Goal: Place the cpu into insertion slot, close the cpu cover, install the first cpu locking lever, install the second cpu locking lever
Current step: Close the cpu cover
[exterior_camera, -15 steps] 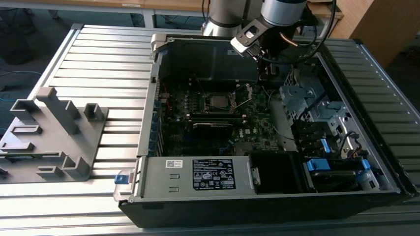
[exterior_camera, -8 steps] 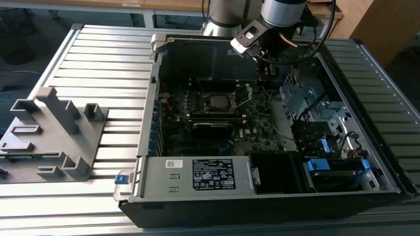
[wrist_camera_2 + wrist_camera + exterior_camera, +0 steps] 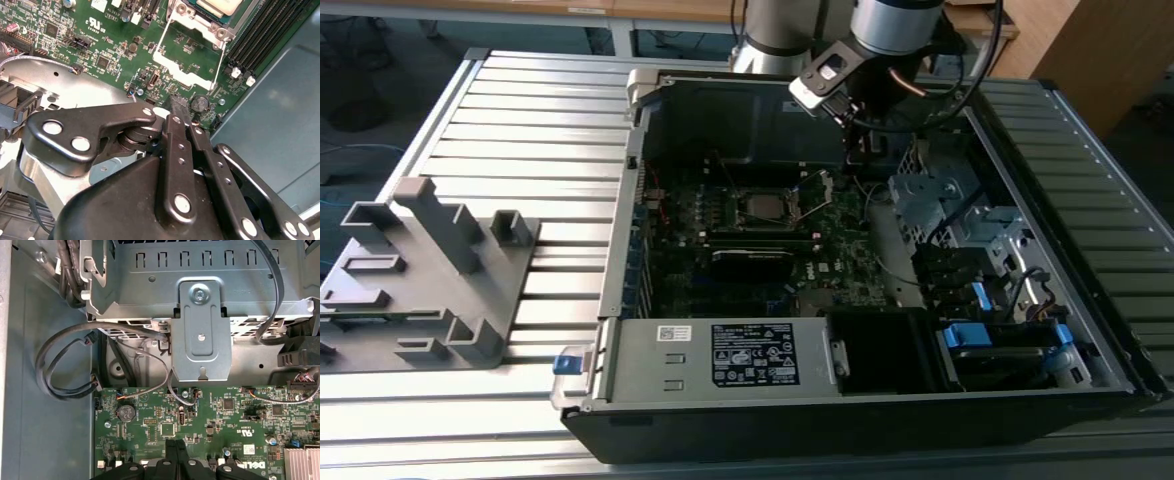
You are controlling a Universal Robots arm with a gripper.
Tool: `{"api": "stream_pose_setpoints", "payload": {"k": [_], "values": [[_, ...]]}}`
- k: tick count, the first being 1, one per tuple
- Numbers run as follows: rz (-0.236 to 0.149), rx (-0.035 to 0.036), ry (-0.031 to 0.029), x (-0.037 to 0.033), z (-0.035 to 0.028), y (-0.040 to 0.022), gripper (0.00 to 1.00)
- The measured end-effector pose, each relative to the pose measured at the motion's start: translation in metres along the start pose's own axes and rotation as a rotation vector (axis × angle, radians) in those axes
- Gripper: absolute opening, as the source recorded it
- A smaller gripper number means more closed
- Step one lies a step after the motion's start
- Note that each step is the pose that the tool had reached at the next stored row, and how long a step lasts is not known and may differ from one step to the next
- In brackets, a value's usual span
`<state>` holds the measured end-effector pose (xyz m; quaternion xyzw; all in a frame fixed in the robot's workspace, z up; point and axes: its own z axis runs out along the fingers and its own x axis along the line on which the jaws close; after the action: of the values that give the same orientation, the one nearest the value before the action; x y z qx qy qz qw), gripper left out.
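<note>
Hand point(image 3: 178, 104) low over green motherboard point(image 3: 115, 45)

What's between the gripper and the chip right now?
In the second wrist view, the open silver cover frame lies between the gripper and the chip, over the green board.

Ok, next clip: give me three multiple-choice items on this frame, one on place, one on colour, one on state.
1. The end effector is: A over the grey rack; B inside the open computer case; C over bare table.
2. The circuit board is: A red; B green; C blue.
3. The hinged metal cover is: A swung open; B shut flat; C lying on the table.
Answers: 1 B, it hangs over the board between the case walls; 2 B, green in both wrist views; 3 A, the chip lies uncovered.
</note>
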<state>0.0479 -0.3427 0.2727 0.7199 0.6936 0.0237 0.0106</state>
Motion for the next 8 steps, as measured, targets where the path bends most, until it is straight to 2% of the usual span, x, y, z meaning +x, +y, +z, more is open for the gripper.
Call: {"api": "stream_pose_setpoints", "payload": {"k": [8], "values": [[0.0, 0.0, -0.0001, 0.0, 0.0002, 0.0014, 0.11]]}}
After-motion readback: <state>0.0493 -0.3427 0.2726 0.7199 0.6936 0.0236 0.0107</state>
